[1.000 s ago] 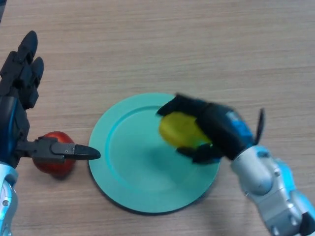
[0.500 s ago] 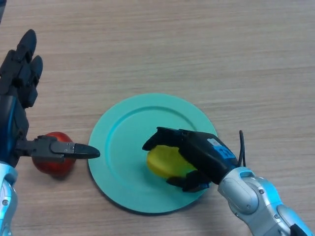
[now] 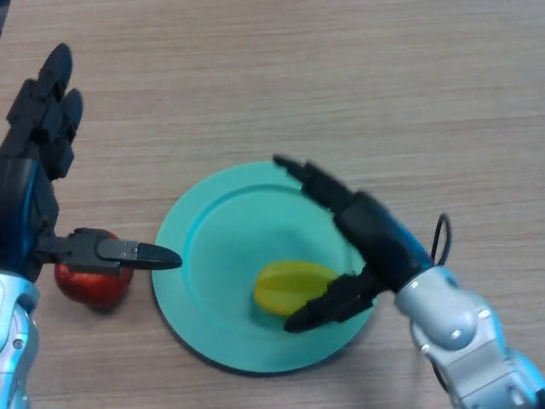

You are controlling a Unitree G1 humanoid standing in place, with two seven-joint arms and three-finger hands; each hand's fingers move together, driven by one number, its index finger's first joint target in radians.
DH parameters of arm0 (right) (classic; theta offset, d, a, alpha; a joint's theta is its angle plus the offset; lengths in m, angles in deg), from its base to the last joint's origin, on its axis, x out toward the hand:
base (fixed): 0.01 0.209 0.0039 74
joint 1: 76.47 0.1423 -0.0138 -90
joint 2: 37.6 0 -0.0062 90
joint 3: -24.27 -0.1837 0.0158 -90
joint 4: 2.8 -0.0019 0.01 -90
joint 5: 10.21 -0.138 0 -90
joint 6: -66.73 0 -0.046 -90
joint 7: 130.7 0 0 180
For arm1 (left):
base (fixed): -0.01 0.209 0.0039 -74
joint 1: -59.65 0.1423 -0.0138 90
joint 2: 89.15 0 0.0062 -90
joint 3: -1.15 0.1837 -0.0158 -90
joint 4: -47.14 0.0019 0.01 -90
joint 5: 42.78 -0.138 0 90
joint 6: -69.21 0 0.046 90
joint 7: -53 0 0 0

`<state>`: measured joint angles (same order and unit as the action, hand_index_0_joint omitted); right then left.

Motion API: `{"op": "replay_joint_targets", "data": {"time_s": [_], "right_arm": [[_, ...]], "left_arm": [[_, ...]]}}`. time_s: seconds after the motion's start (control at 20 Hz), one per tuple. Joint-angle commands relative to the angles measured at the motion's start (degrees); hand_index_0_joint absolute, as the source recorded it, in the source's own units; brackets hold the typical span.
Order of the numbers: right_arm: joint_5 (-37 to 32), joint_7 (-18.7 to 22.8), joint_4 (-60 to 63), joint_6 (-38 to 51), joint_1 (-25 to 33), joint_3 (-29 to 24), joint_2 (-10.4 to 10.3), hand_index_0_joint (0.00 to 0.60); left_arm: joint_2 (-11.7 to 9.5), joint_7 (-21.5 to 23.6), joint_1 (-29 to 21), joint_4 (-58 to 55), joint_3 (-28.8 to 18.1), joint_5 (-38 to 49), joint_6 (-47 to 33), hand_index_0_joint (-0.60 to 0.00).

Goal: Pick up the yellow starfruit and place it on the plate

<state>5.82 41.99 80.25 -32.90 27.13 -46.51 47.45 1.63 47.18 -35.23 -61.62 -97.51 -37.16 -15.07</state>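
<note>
The yellow starfruit [image 3: 288, 285] lies on the teal plate [image 3: 221, 256], right of the plate's middle. My right hand [image 3: 368, 228] hovers over the plate's right side, open, with its fingers stretched up-left and its thumb [image 3: 328, 308] low beside the fruit. Nothing is held in it. My left hand [image 3: 38, 175] stays at the left edge, open, its thumb [image 3: 123, 252] pointing right towards the plate's rim.
A red apple [image 3: 92, 282] rests on the wooden table [image 3: 341, 77] just left of the plate, partly under my left thumb.
My right hand carried the starfruit down onto the plate, then opened and let it go. Its fingers have spread away from the fruit. The left hand barely moved.
</note>
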Motion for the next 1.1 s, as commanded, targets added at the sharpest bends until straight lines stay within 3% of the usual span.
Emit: {"op": "replay_joint_targets", "data": {"time_s": [0.05, 0.15, 0.25, 0.45, 0.85, 1.1], "right_arm": [[-3.8, -1.2, -8.3, 1.8, 2.7, -10.1, -0.2, 0.0], [-4.2, -4.1, -11.1, 0.8, 3.3, -13.8, -0.2, 0.0], [-11.0, -4.8, -14.9, -2.9, 3.2, -17.4, 0.1, 0.0], [-18.1, -0.9, -13.1, 1.6, 2.9, -23.0, 3.8, 0.0], [-21.5, -1.4, -8.0, 7.1, -0.7, -26.9, 6.4, 0.0], [-24.4, -0.4, -8.6, 6.1, -1.0, -27.7, 6.9, 0.0]], "left_arm": [[-1.7, 1.4, -3.1, -3.3, 0.1, -0.7, -5.1, 0.0], [-0.8, 1.5, -3.0, -4.2, 1.4, -1.6, -5.1, 0.0], [-0.5, 1.7, -3.2, -3.4, 1.5, -1.1, -6.0, 0.0], [-1.4, 1.7, -4.4, -0.8, -0.1, 0.6, -6.7, 0.0], [-3.1, 3.3, -5.1, 4.7, -2.2, -0.2, -11.7, 0.0], [-2.7, 4.4, -5.4, 4.1, -1.2, -1.6, -11.2, 0.0]]}}
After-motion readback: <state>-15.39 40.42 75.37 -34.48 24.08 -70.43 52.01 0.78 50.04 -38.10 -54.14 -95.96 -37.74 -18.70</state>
